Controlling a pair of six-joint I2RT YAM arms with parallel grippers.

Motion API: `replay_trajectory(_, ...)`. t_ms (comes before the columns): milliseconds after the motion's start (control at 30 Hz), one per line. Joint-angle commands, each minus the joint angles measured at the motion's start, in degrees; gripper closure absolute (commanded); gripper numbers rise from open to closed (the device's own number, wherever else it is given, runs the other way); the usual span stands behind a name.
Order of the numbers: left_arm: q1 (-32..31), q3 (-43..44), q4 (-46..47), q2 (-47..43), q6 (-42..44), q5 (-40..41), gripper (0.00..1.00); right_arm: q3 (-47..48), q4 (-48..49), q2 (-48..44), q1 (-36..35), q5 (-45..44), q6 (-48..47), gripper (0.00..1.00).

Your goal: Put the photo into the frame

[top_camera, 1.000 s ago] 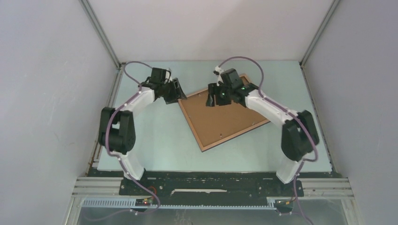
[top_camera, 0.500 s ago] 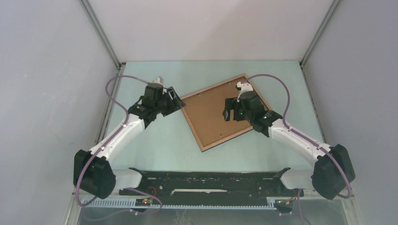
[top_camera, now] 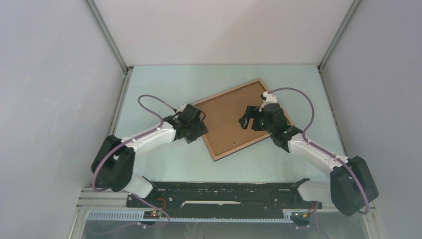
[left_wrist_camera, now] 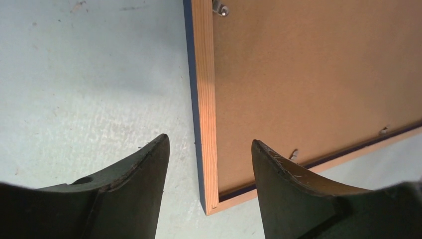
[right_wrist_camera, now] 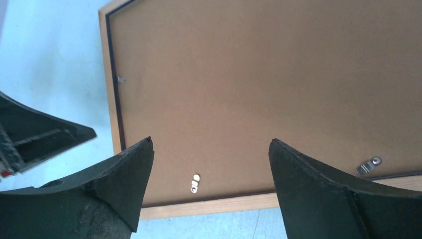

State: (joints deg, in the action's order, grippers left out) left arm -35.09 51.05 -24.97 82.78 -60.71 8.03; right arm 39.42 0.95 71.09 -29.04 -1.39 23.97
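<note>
My left gripper (left_wrist_camera: 209, 140) hangs with its jaws apart and empty, straddling the left edge of the frame (left_wrist_camera: 204, 99). My right gripper (right_wrist_camera: 211, 141) is spread wide, empty, above the backing board (right_wrist_camera: 278, 74). The frame lies flat, wood side up, skewed mid-surface (left_wrist_camera: 89, 74).

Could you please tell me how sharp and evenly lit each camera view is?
Top external view: soft, even light, no glare on the pale green tabletop, only faint shadows. Left wrist view: grain of the light brown wooden rectangular frame is crisp; the black left fingers are underexposed. Right wrist view: the plain brown backing board looks slightly soft, the black right fingers nearly featureless.
</note>
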Motion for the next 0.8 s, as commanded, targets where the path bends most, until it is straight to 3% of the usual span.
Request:
replay_trajectory(0, -2.5, 6.3, -2.2, 3.4, -3.8, 4.2, 0.33, -0.7, 5.8, -0.5, 2.3, 4.2, 2.7, 0.08)
replay_trajectory(267, -5.9, 6.0, -1.9, 9.4, -10.8, -0.3, 0.39, -0.7, 5.9, -0.4, 4.0, 6.5, 3.6, 0.09)
replay_trajectory(467, -6.3, 1.9, 1.9, 8.9, -15.3, -0.9, 0.52, -0.7, 6.0, 0.5, 3.9, 6.4, 3.5, 0.09)
replay_trajectory(533, -6.7, 1.2, 2.7, 9.3, -15.0, -1.7, 0.6, -0.7, 6.0, 0.6, 3.9, 6.4, 3.4, 0.1)
replay_trajectory(767, -6.8, -1.1, 5.1, 10.1, -15.6, -3.6, 0.62, -0.6, 6.1, 1.3, 3.9, 6.3, 3.3, 0.1)
